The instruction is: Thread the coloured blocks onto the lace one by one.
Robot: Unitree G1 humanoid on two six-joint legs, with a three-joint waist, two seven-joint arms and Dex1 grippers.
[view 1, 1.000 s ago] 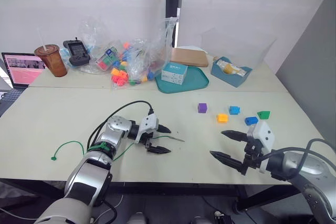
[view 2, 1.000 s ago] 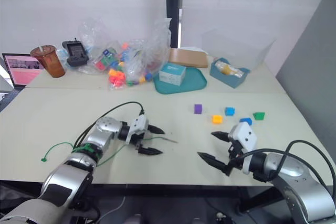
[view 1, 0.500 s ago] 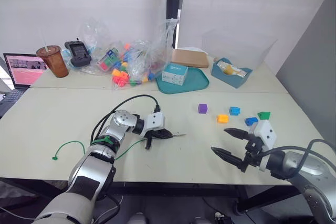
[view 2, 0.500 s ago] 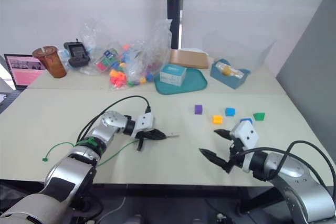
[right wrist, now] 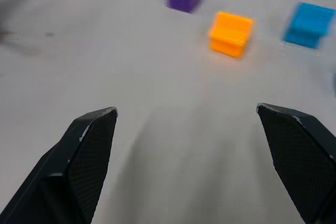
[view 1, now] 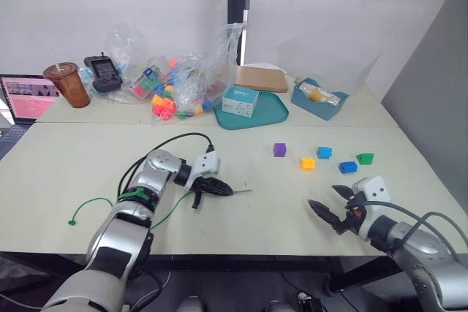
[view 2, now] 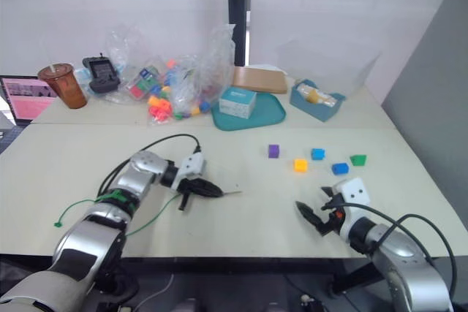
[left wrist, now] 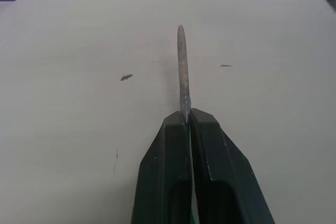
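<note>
Left wrist view puts the matter plainly: the left end effector (left wrist: 187, 129) has its two black fingers pinched together on the lace (view 1: 175, 206) just behind its stiff tip (left wrist: 181, 61), a slim, dull, slightly tapered needle that juts forward low over the pale counter (view 1: 66, 158); none of the blocks is on the cord, so by my reckoning the threading has not begun and all five are left to do; from the head views the thin green cord trails back along the left arm and curls off to its small flat tab (view 1: 73, 220) near the counter's front left edge; the blocks sit loose and well apart from the needle, over on the right half of the counter: a purple cube (view 1: 279, 150), an orange-yellow cube (view 1: 308, 164), a blue cube (view 1: 325, 153), a second blue cube (view 1: 348, 167) and a green block (view 1: 365, 158), all hard, glossy-looking plastic with squared edges, the orange one showing a stepped face in the right wrist view; the right end effector (view 1: 333, 207) hangs low over the counter near its front edge, short of the blocks, its textured black fingers spread wide with nothing between them; behind, a clear crinkled bag of bright toy pieces (view 1: 172, 82), a teal tray (view 1: 256, 113) and an iced drink cup (view 1: 61, 84) line the back of the counter.
</note>
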